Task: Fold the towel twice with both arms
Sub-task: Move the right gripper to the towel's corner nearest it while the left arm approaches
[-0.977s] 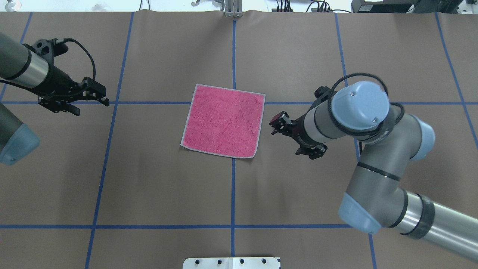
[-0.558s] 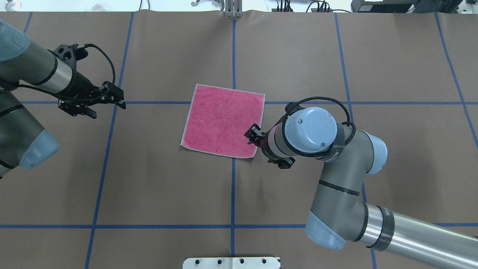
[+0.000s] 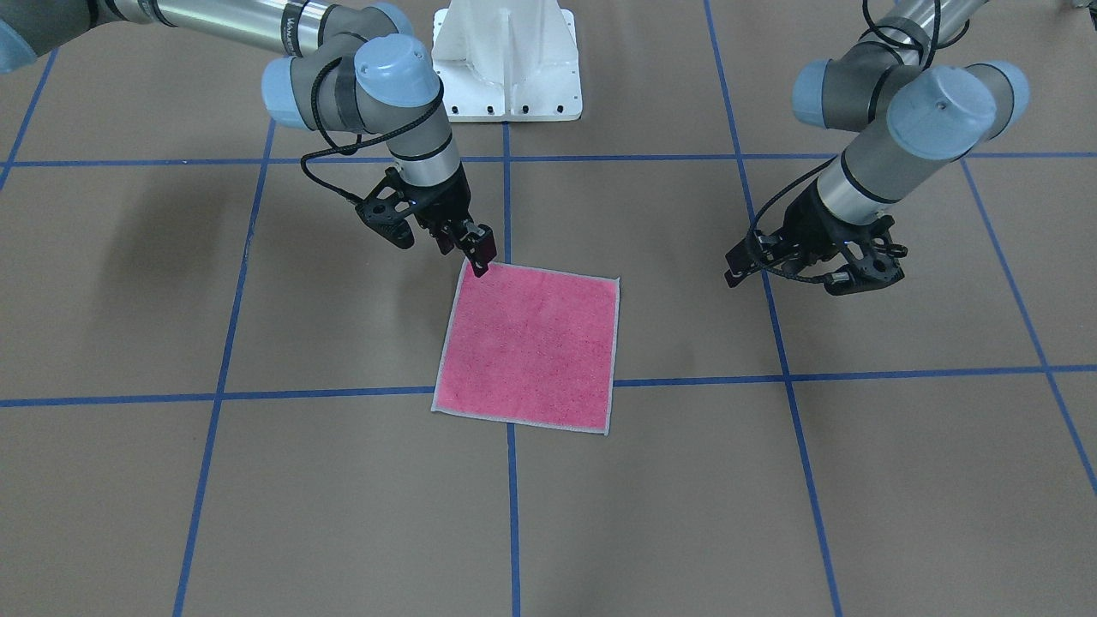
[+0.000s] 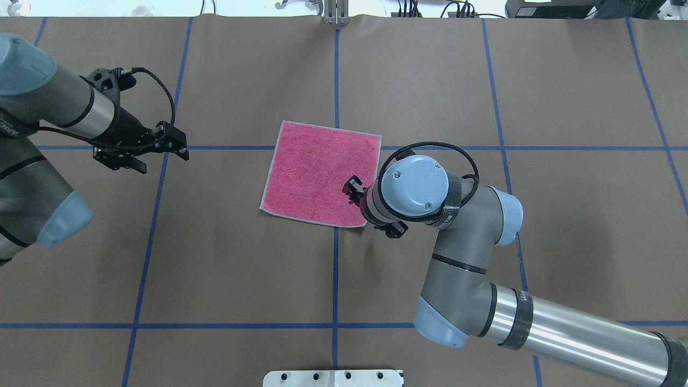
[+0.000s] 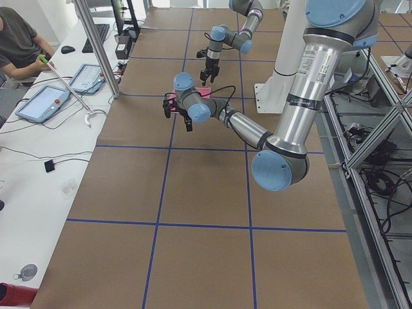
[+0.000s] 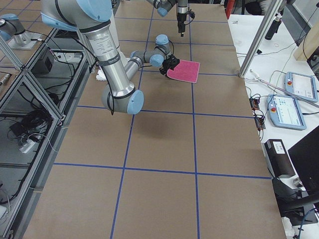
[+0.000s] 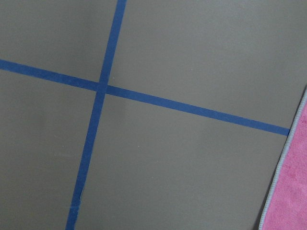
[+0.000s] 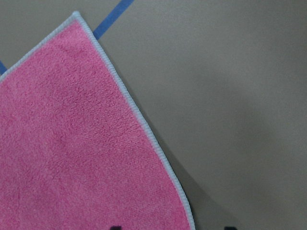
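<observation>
No fold had been made: the towel (image 4: 317,172) lay flat, pink face up, mid-frame on the surface (image 4: 242,269). The right gripper (image 3: 467,251), fingers apart, sat at its upper-left corner in the front-facing view. The left gripper (image 4: 164,157), fingers also apart, hung well off at the overhead view's left. Both folds remained.

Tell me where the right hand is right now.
In the overhead view the right hand is just right of centre, low over the pink towel at its right corner nearest the robot, by the table's centre tape line.
</observation>
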You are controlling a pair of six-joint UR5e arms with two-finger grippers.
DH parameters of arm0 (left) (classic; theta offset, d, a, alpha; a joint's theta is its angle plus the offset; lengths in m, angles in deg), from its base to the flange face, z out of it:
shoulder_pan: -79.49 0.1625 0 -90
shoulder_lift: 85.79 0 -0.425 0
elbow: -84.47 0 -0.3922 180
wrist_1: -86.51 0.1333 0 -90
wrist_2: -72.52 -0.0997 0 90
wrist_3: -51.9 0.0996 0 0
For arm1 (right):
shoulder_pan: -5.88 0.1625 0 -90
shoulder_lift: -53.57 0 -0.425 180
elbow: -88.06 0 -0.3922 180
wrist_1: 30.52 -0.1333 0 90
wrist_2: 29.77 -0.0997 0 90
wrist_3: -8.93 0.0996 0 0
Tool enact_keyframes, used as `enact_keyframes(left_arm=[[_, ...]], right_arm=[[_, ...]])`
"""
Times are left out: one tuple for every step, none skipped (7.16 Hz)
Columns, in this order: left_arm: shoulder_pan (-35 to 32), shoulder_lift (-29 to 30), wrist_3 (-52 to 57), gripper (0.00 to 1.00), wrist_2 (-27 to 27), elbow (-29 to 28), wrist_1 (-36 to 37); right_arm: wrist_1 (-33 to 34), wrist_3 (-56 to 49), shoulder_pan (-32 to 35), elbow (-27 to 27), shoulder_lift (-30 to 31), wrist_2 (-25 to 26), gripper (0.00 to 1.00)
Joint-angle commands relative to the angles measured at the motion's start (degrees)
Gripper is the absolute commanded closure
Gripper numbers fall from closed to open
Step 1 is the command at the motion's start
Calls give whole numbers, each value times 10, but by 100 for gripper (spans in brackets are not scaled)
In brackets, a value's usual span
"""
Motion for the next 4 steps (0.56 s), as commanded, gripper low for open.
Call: enact_keyframes(left_arm=[[10, 3, -8, 0, -13, 0, 0], [11, 3, -13, 0, -14, 0, 0], [11, 3, -13, 0, -14, 0, 0], [12, 3, -13, 0, -14, 0, 0]], right_arm=[[0, 3, -11, -7, -1, 1, 26], [0, 16, -15, -7, -2, 1, 30], [0, 22, -15, -8, -1, 1, 39], [0, 22, -15, -13, 0, 1, 45]])
